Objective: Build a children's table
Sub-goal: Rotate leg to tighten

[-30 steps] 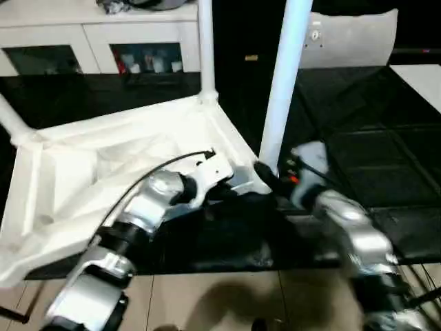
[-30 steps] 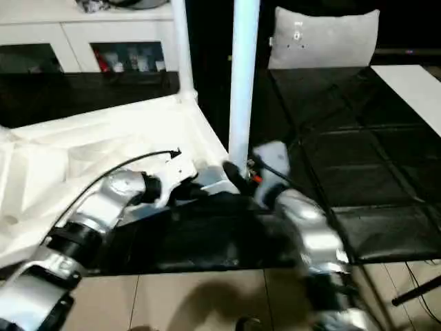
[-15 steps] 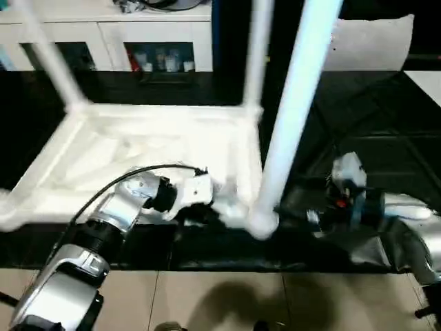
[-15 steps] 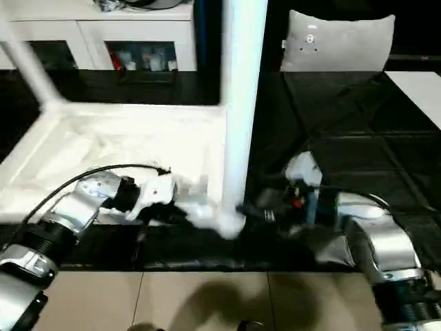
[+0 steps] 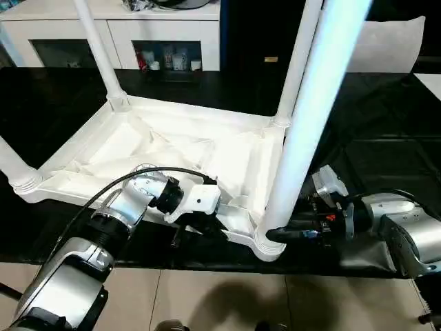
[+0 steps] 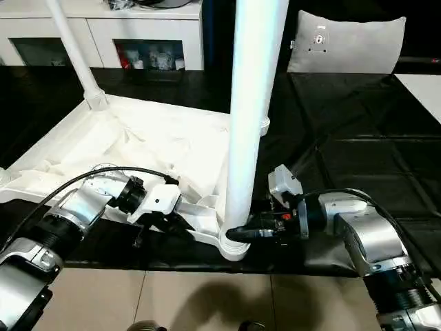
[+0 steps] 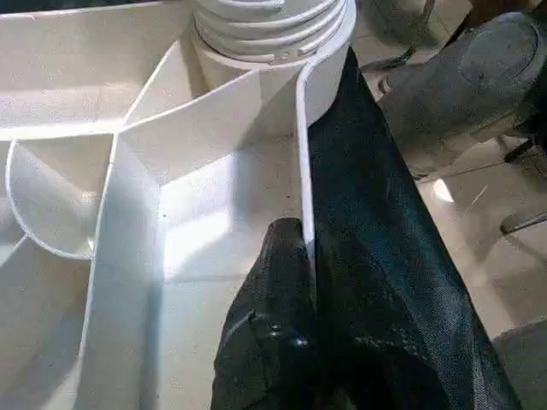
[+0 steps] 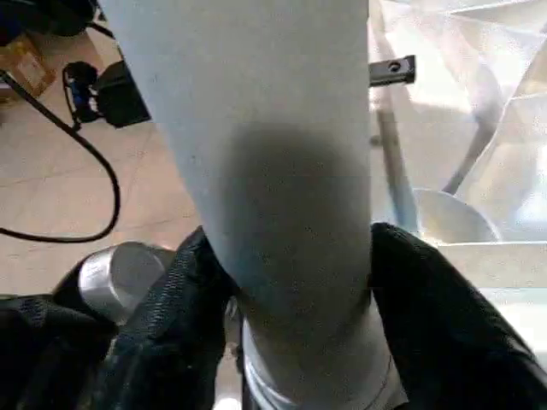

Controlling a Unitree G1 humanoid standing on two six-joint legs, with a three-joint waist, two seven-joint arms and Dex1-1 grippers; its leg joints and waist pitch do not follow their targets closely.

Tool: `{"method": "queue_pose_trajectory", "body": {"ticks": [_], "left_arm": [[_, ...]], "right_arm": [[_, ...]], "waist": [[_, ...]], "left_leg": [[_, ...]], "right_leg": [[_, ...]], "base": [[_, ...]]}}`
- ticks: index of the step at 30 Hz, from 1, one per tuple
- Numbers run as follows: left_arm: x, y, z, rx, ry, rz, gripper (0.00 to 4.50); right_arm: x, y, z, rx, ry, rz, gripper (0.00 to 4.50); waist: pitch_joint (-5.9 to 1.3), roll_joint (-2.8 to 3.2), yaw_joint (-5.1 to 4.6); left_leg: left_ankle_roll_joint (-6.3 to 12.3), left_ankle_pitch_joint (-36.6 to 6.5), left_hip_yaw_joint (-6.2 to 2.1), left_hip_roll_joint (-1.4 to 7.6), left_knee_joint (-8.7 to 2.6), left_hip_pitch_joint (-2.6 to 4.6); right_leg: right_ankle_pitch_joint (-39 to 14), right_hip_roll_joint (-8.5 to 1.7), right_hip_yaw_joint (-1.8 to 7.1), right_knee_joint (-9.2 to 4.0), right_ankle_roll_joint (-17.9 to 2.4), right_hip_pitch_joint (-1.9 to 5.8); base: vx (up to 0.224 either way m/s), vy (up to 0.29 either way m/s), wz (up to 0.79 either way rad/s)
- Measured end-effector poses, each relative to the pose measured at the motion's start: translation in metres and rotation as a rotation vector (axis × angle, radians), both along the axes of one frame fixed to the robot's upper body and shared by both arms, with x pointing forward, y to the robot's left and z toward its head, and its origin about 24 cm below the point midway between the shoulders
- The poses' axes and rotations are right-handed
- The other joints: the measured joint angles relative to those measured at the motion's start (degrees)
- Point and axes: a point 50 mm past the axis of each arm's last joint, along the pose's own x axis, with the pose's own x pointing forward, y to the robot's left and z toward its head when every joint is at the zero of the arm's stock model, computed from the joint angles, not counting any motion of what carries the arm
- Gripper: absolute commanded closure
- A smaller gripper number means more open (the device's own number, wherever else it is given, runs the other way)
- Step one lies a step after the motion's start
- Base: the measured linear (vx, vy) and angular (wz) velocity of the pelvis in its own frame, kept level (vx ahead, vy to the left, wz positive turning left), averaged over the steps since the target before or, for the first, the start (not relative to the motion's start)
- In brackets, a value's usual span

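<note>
Now the upturned children's table [image 5: 179,148] lies at an angle to the robot, all four legs standing.

Half a second ago the table sat about square and the right gripper [image 6: 241,233] hung clear of it. Its fingers [image 8: 432,325] now straddle the base of the near leg [image 5: 303,138], closed around it, probably to seat it in the corner socket. The left gripper [image 5: 196,227] is pinched shut on the thin near rim [image 7: 301,162], steadying the top. The table rests on a black-covered work surface [image 5: 386,138]. Behind stand a white glass-doored cabinet [image 5: 165,41] and a grey cushion [image 6: 344,45].
</note>
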Motion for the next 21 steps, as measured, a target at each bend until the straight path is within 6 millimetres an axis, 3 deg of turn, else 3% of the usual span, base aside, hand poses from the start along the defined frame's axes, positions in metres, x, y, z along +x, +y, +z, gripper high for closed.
{"method": "queue_pose_trajectory", "body": {"ticks": [7,11,14,18,21], "left_arm": [[0.001,0.001,-0.001,-0.015,0.030,0.021,4.50],[0.006,0.004,-0.001,-0.024,0.050,0.120,4.50],[0.012,0.009,-0.001,-0.024,0.040,0.231,4.50],[0.022,0.004,-0.002,-0.052,0.016,0.416,4.50],[0.029,-0.011,-0.004,-0.089,-0.010,0.566,4.50]], "right_arm": [[-0.001,0.000,0.000,0.016,0.026,-0.019,2.47],[0.002,0.007,-0.003,0.044,0.015,-0.140,2.48],[0.009,0.016,-0.006,0.050,-0.023,-0.280,2.48],[0.026,0.031,-0.011,0.082,-0.051,-0.584,2.52],[0.042,0.042,-0.013,0.092,-0.068,-0.840,2.52]], "waist": [[-0.01,0.00,0.08],[-0.01,0.00,-0.37],[0.00,0.00,-1.77],[0.02,-0.06,-4.50],[0.01,-0.08,-5.31]], "left_leg": [[-0.02,-0.01,0.00,-0.02,0.02,0.01],[-0.20,-0.07,0.01,-0.01,0.03,0.06],[-0.34,-0.01,0.01,-0.01,0.03,0.09],[-0.34,-0.01,0.00,-0.01,0.02,0.04],[-0.32,-0.01,0.00,0.00,-0.06,-0.08]], "right_leg": [[-0.01,-0.02,0.00,0.00,0.01,0.02],[0.00,-0.01,-0.05,0.02,0.01,0.03],[0.00,0.02,-0.07,0.01,0.01,0.00],[0.01,0.03,-0.22,-0.38,0.02,0.03],[0.02,0.07,-0.24,-0.71,0.03,0.04]], "base": [[0.000,0.000,0.00],[0.000,0.000,0.00],[0.000,0.000,0.00],[0.000,0.000,0.00],[0.000,0.000,0.00]]}}
